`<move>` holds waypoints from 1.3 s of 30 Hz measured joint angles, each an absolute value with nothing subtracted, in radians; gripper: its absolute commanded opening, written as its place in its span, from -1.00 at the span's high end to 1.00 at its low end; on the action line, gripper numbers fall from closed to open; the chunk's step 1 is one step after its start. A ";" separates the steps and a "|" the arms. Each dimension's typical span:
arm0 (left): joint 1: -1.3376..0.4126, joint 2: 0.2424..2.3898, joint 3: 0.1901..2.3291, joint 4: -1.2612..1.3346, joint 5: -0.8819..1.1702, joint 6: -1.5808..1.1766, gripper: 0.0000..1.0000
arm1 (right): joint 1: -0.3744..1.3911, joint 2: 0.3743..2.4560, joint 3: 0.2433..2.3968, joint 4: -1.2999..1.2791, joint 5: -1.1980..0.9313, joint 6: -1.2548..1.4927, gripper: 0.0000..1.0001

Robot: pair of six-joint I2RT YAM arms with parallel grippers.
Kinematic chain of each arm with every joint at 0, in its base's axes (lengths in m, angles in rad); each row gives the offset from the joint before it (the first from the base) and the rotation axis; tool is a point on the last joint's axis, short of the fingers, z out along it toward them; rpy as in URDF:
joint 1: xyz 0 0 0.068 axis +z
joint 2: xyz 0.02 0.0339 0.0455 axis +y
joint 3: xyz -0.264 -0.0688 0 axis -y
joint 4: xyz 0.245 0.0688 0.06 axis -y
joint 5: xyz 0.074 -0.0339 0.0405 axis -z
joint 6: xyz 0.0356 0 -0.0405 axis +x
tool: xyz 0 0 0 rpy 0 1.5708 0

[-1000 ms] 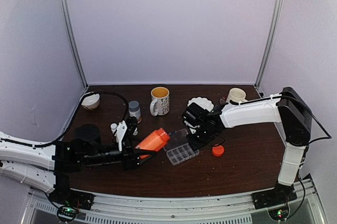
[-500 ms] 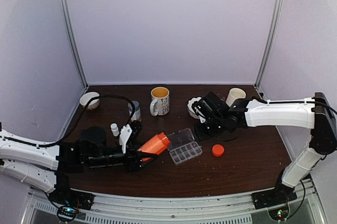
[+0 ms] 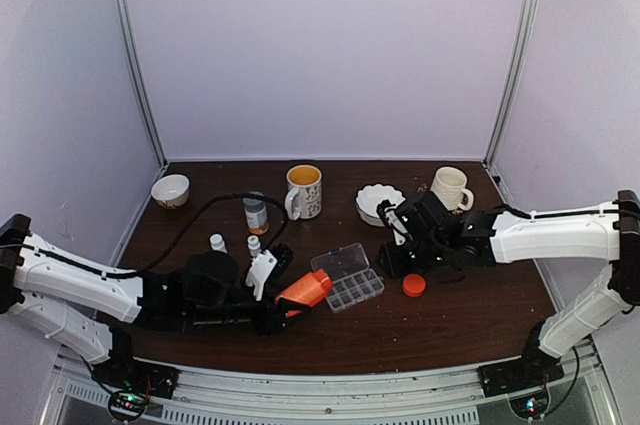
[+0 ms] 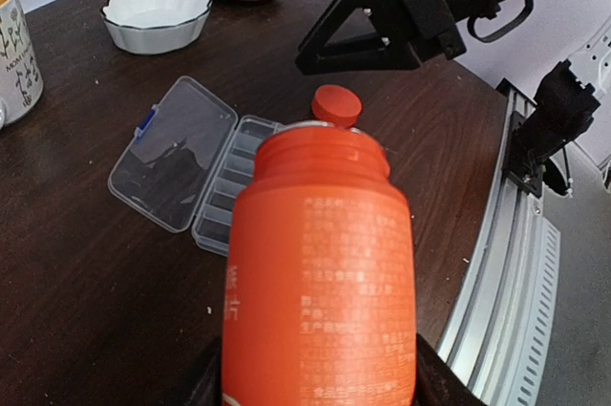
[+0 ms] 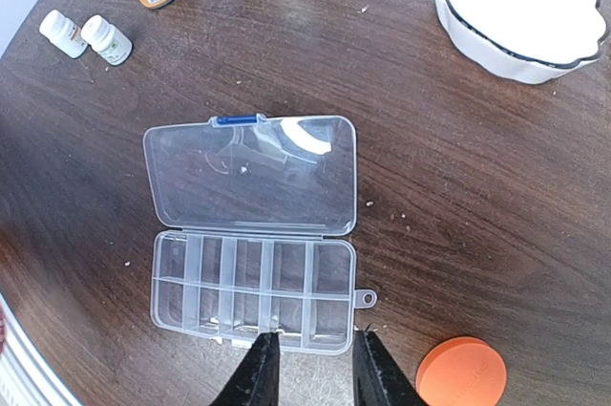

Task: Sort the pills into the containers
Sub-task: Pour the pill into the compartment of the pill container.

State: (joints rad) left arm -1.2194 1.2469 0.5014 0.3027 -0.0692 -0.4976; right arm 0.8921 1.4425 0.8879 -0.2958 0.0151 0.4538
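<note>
Dark table [image 3: 470, 315] now holds the pill box [image 5: 253, 253] lid-open at its middle; the right gripper [image 5: 312, 360] has backed off, jaws slightly apart, empty; the left gripper [image 3: 288, 300], clamped on the uncapped orange bottle [image 4: 320, 263], has come closer. Pouring seems next; no pills show.

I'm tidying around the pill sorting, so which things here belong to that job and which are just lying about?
Job: open pill box, orange bottle, orange cap.
Lying about: patterned mug, white mug, scalloped bowl, plain bowl, small white bottles, labelled bottle.
</note>
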 measured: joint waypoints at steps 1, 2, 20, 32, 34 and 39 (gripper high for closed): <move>-1.219 1.267 0.501 0.312 -0.070 -0.505 0.52 | 0.891 1.442 0.870 -0.276 0.012 0.455 0.40; -1.219 1.287 0.501 0.322 -0.071 -0.513 0.52 | 0.891 1.441 0.864 -0.270 0.011 0.456 0.40; -1.219 1.493 0.518 0.528 -0.072 -0.574 0.58 | 0.805 1.153 0.571 0.007 -0.056 0.268 0.18; -1.226 1.514 0.512 0.579 -0.096 -0.602 0.59 | 0.789 0.985 0.344 0.284 -0.049 0.106 -0.01; -1.228 1.517 0.515 0.573 -0.098 -0.602 0.64 | 0.789 0.985 0.344 0.290 -0.052 0.094 -0.02; -1.230 1.534 0.525 0.562 -0.102 -0.606 0.65 | 0.789 0.985 0.344 0.289 -0.053 0.074 -0.03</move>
